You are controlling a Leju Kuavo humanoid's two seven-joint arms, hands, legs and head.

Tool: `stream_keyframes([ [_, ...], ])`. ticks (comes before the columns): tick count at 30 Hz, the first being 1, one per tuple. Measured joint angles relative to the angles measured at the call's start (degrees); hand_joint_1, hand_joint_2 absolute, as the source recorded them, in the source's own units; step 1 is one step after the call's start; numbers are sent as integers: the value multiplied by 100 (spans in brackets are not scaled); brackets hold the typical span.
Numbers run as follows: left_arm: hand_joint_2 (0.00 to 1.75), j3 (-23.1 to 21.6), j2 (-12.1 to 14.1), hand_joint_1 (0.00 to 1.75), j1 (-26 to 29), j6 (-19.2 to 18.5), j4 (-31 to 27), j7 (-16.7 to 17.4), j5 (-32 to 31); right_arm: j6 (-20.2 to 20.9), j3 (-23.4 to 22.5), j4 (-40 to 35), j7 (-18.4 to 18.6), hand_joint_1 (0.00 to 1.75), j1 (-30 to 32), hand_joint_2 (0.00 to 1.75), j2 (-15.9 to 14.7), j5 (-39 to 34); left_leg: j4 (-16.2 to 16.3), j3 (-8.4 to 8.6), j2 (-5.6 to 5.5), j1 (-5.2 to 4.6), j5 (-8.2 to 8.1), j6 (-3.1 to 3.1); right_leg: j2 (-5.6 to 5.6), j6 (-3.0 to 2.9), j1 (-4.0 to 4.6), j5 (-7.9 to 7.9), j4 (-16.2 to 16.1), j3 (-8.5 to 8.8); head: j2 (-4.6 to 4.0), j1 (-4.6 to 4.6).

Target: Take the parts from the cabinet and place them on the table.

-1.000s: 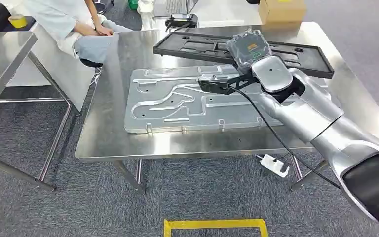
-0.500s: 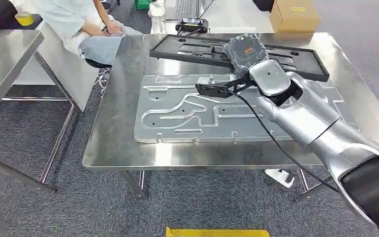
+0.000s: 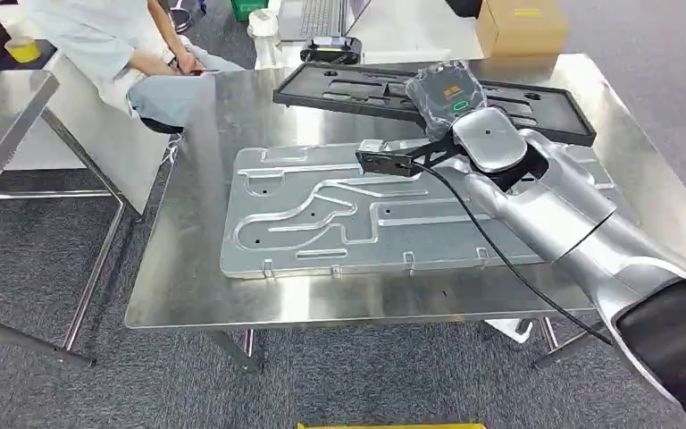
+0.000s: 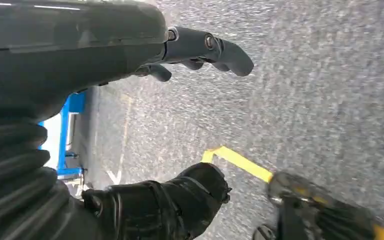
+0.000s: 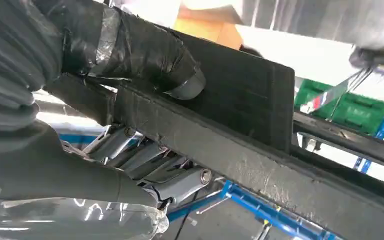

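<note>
1. Grey carpet floor (image 3: 45, 375) surrounds a stainless-steel desk (image 3: 188, 268) in the head view, with a second steel desk (image 3: 0, 116) off to the left.
2. On the desk lies a large silver metal plate (image 3: 322, 223) with milled channels, flat and well inside the edges.
3. Beyond it, a long black plastic tray part (image 3: 357, 89) is held above the far side of the desk, tilted slightly, its length running across the desk.
4. The right hand (image 3: 447, 89), wrapped in a clear plastic cover, grips this black tray part near its middle; in the right wrist view the thumb (image 5: 145, 50) presses on one face while the fingers (image 5: 145, 160) curl under the opposite side of the part's edge (image 5: 260, 165).
5. The left hand (image 4: 190, 55) hangs over the carpet, fingers apart and holding nothing, near a yellow floor line (image 4: 240, 162).
6. A person (image 3: 116, 45) in light clothing sits at the far left corner of the desk.
7. A cardboard box (image 3: 518, 27) stands beyond the desk's far edge, and a white power strip (image 3: 509, 326) lies on the floor under the desk.
</note>
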Motion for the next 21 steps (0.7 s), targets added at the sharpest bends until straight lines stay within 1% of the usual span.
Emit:
stream_keyframes([
  [1,175,0,15,0,3,15,0,-13,15,-11,0,2,2,175,-14,175,0,2,-80,108,-6,-50,-96,35,4,27,25,-14,-15,12,0,15],
  [2,175,-2,15,0,-2,20,0,-15,35,-20,0,4,2,175,-22,175,4,2,-204,142,-4,-66,-110,76,14,53,15,-6,-29,5,0,4],
  [4,175,-2,17,0,-27,50,0,-57,39,-26,0,9,-4,175,-4,175,4,0,-226,141,1,-73,-157,106,10,106,6,2,-77,7,0,-4],
  [5,175,-2,17,0,-30,68,0,-98,42,-28,0,9,-4,175,-7,175,4,0,-298,180,2,-68,-144,134,13,150,22,5,-120,40,0,-15],
  [6,175,-2,17,0,-12,79,0,-116,42,-33,-4,9,-4,175,6,175,-4,-5,-418,270,27,12,-101,163,-11,169,18,-43,-74,21,0,6],
  [7,175,-2,15,0,-8,79,0,-120,42,-33,-7,9,-4,175,7,175,-7,-17,-440,293,30,-10,-100,166,-20,171,27,-70,-22,16,0,11],
  [11,175,-2,17,0,-6,79,0,-122,44,-33,-7,9,-2,175,5,175,-9,-18,-453,304,31,-7,-99,172,-20,172,35,-98,19,-3,0,13],
  [12,175,-2,17,0,-4,81,0,-140,42,-41,-7,11,-2,175,-1,175,-9,-20,-460,321,34,-5,-101,199,-20,169,43,-302,382,-171,0,24],
  [13,175,-11,17,0,-27,98,0,-184,39,-70,-7,20,-9,175,126,175,-20,-64,-424,335,21,-18,-154,248,-23,208,39,-691,1654,-896,0,22],
  [14,175,-13,15,0,-16,98,0,-210,37,-72,-7,24,-7,175,188,175,-22,-85,-368,348,0,-15,-206,230,-32,209,25,-314,1247,-779,0,28],
  [15,175,-13,15,0,-6,98,0,-208,37,-72,-9,24,-7,175,189,175,-22,-85,-318,351,-6,-15,-247,206,-41,199,19,-17,740,-570,0,22],
  [16,175,-13,13,0,-3,98,0,-210,37,-74,-11,24,-7,175,183,175,-22,-86,-255,347,-7,-14,-294,180,-50,187,19,231,251,-357,0,26],
  [17,175,-13,13,0,-3,98,0,-210,37,-83,-15,26,-6,175,180,175,-22,-88,-215,320,-10,-37,-336,142,-53,168,39,131,93,-264,0,17],
  [18,175,-15,13,0,-14,98,0,-212,37,-94,-18,22,-9,175,182,175,-20,-90,-140,286,-17,-60,-358,113,-42,138,41,160,41,-251,2,6],
  [20,175,-15,13,0,-13,103,0,-212,37,-100,-17,24,-9,175,208,175,-20,-94,-183,288,-15,-48,-343,74,-28,106,73,154,56,-266,0,20],
  [21,175,-15,11,0,-14,103,0,-212,35,-101,-17,24,-9,175,206,175,-22,-94,-183,292,-16,-47,-348,56,-27,71,65,167,30,-265,0,13],
])
